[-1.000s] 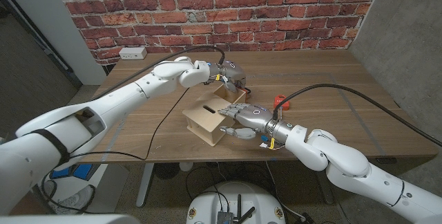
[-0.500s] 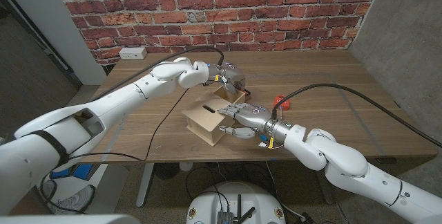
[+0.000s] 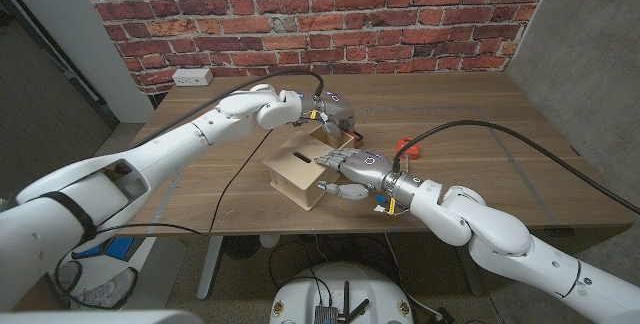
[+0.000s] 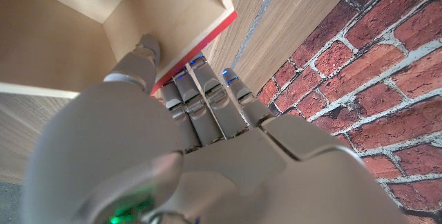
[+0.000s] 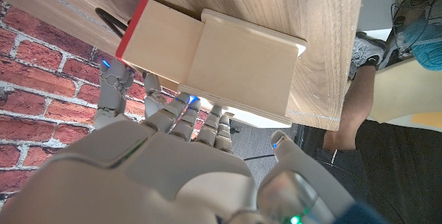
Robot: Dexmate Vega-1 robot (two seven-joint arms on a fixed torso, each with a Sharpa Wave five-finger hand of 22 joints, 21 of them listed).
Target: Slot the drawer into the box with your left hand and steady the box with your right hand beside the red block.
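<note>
A light wooden box [image 3: 293, 174] lies near the table's front edge, a slot in its top. The drawer [image 3: 330, 140] sticks out of its far end, partly inside [image 5: 162, 44]. Its front is red [image 4: 202, 39]. My left hand [image 3: 336, 113] grips that red front, thumb [image 4: 138, 61] inside the drawer and fingers [image 4: 207, 99] outside. My right hand [image 3: 360, 169] rests open at the box's right side, fingers on top, seen again as the right hand [image 5: 173, 172] at the box [image 5: 242, 65]. The small red block [image 3: 404, 147] lies just beyond that hand's wrist.
A white power strip [image 3: 192, 76] sits at the table's far left by the brick wall. Black cables run across the table [image 3: 480, 124] to both wrists. A person's leg [image 5: 349, 106] shows beyond the table edge. The box is close to the table's front edge.
Nearly nothing: both hands keep their pose, and the left hand and drawer have shifted at most very slightly towards the box.
</note>
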